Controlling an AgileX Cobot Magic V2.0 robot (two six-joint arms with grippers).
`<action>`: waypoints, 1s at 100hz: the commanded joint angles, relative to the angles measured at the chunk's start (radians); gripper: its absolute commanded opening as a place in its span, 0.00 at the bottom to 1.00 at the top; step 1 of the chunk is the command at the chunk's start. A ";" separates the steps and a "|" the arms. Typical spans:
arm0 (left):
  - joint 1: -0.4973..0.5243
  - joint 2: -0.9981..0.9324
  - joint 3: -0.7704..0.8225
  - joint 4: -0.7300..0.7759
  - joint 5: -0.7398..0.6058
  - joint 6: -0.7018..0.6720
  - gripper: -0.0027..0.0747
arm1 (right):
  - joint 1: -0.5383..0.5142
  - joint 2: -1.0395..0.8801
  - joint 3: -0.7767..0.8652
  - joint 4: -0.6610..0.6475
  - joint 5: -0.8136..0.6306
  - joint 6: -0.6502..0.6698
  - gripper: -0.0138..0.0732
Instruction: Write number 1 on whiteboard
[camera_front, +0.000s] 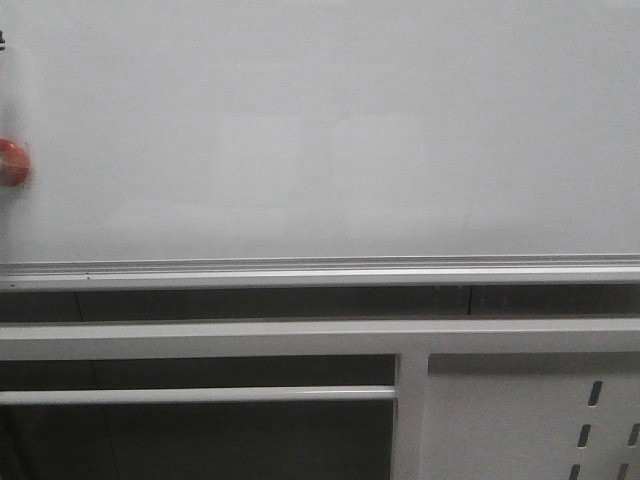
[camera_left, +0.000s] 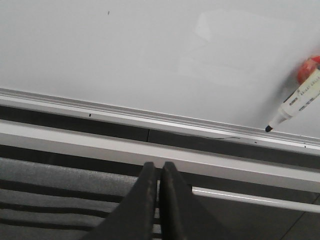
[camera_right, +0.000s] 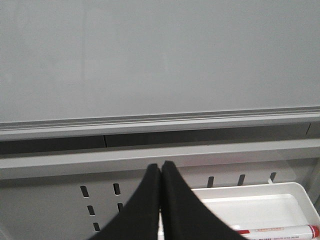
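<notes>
The whiteboard (camera_front: 320, 130) fills the front view above its silver rail (camera_front: 320, 270), glossy, rigid and still bare of any stroke; neither arm shows here. In the left wrist view the left end effector (camera_left: 160, 175) is pressed closed and empty, well apart from a marker (camera_left: 300, 100) whose tip shows over the silver rail. In the right wrist view the right end effector (camera_right: 160, 175) is closed and empty above a white tray (camera_right: 300, 195) holding a red-capped marker (camera_right: 280, 231), light, stiff and probably best gripped mid-barrel.
</notes>
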 joint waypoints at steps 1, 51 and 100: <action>-0.001 -0.026 0.025 -0.003 -0.047 -0.006 0.01 | -0.006 -0.018 0.027 -0.008 -0.046 -0.009 0.10; -0.001 -0.026 0.025 0.004 -0.051 -0.006 0.01 | -0.006 -0.018 0.027 -0.008 -0.046 -0.009 0.10; -0.001 -0.026 0.025 -0.062 -0.195 -0.006 0.01 | -0.006 -0.018 0.027 0.131 -0.140 -0.009 0.10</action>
